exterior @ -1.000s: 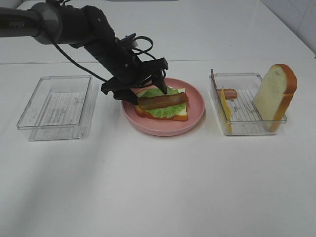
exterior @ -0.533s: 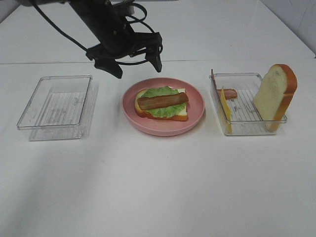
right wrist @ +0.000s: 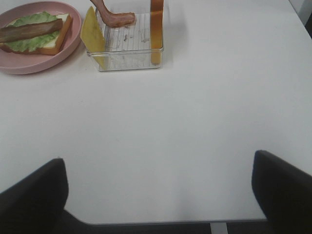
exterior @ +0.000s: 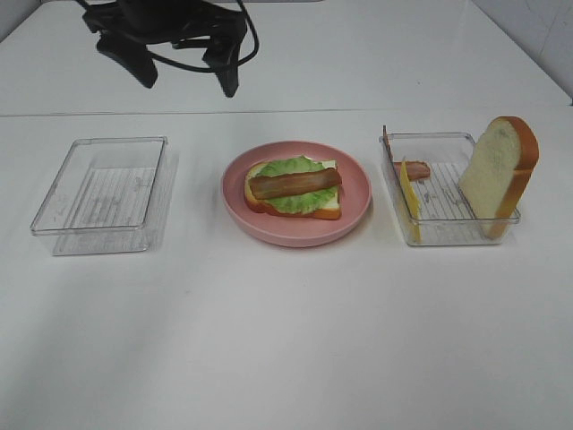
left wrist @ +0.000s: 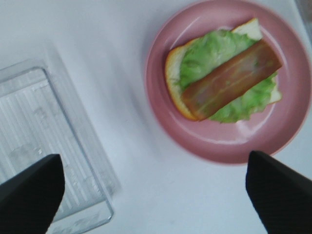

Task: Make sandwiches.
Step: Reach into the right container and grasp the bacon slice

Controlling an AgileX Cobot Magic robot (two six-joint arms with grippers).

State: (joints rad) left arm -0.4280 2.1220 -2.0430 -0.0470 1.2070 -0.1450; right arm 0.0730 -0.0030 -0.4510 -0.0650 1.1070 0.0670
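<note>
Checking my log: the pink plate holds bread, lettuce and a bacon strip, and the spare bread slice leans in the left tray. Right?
Not quite: the spare bread slice leans in the right tray, as the exterior high view shows. The pink plate does hold bread, lettuce and a bacon strip.

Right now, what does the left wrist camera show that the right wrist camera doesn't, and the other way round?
Only the left wrist view shows the ribbed clear tray beside the pink plate. Only the right wrist view shows the other clear tray, holding a yellow cheese slice, a pinkish bacon piece and an upright bread slice, plus a wide stretch of white table. Both show that plate carrying the open sandwich: base bread, lettuce, one bacon strip. The left gripper and right gripper each appear open.
</note>
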